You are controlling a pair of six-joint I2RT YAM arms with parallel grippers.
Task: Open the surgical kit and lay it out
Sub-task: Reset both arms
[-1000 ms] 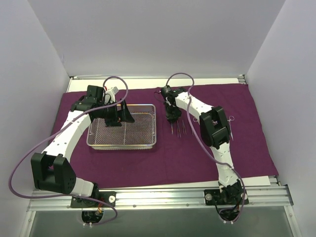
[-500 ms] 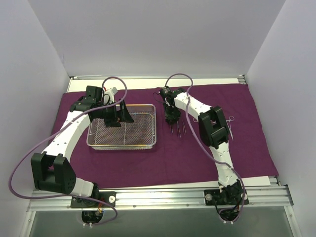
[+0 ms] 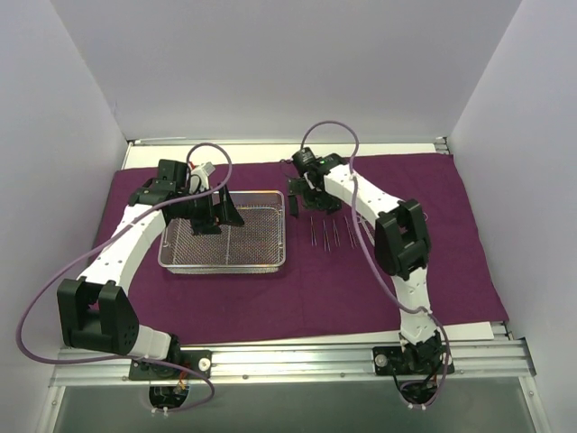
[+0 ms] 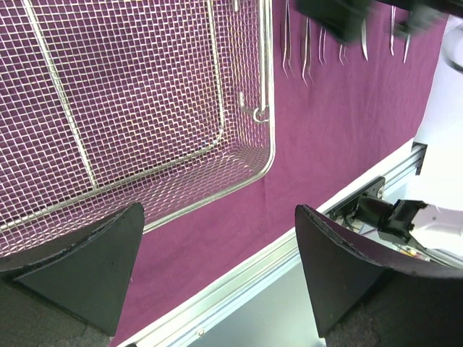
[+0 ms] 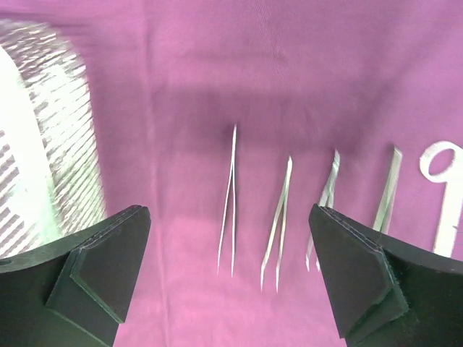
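Right tool [image 3: 305,200]: jaws wide, gripping nothing, upper centre of frame. Forceps [image 3: 326,233] lie in a row on the purple cloth [image 3: 315,289] just below it, long axes top-to-bottom. Left tool [image 3: 212,212]: open, over the wire tray [image 3: 223,264]. Right arm nearer.

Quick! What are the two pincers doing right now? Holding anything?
Left pincer: open, empty, over the wire tray.
Right pincer: open, empty, above the tweezers on the purple cloth.
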